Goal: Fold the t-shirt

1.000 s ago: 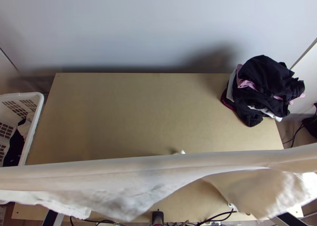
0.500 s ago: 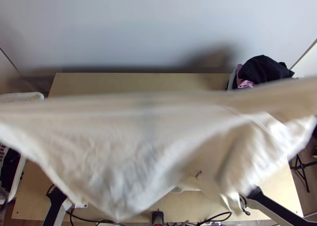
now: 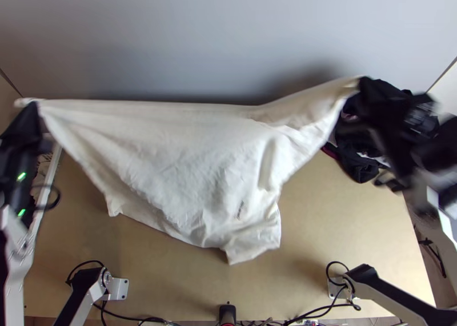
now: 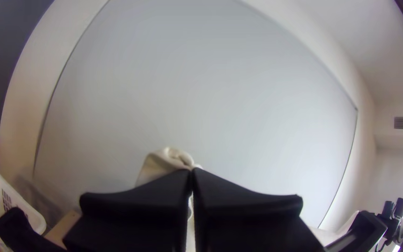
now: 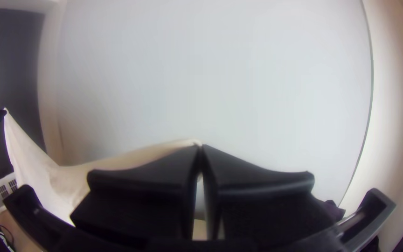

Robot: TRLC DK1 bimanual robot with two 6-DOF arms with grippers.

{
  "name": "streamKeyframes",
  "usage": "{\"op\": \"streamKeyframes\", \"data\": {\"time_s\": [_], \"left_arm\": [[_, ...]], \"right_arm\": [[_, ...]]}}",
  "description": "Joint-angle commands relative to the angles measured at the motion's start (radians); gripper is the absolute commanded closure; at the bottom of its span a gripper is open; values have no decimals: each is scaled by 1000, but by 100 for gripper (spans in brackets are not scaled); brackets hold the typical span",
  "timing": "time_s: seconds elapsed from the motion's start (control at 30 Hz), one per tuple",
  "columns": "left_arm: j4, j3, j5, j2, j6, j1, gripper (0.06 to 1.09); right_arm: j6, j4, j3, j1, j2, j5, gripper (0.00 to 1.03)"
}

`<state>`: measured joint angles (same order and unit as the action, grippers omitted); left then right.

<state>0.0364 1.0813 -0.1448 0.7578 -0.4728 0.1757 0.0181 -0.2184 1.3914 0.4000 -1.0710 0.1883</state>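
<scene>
Near the front, the loose end of the off-white cloth t-shirt (image 3: 188,160) hangs over the light wooden table (image 3: 343,217), pointing at its near edge. A moment ago it was closer; now I've swung it farther out. Its long way runs left to right, far corners pinched in my black left gripper (image 3: 35,104) and black right gripper (image 3: 361,85).

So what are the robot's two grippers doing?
Left gripper: closed, holding the white shirt by one end.
Right gripper: closed, holding its other end.
</scene>
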Motion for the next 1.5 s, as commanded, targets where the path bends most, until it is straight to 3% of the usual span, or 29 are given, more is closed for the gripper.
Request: {"op": "streamKeyframes", "data": {"time_s": [0.0, 0.23, 0.43, 0.8, 1.0, 1.27, 1.47], "left_arm": [[-277, -155, 1, 233, 88, -27, 105], [-454, -69, 34, 620, 138, -54, 105], [-509, 120, 129, 899, 145, -71, 105], [-506, 499, 261, 1187, 177, -45, 105], [-503, 453, 260, 1218, 253, -54, 105], [-503, 193, 194, 1081, 341, -61, 105], [-498, -29, 103, 943, 421, -45, 105]], "right_arm": [[-7, 266, -118, -93, -280, -72, 100], [26, 378, 80, -122, -653, -82, 100], [36, 401, 324, -162, -899, -81, 100], [66, 240, 885, -228, -1196, -36, 100], [85, 226, 764, -193, -1146, -21, 100], [148, 363, 230, -124, -859, -20, 100], [189, 383, -126, -84, -655, -21, 100]]}}
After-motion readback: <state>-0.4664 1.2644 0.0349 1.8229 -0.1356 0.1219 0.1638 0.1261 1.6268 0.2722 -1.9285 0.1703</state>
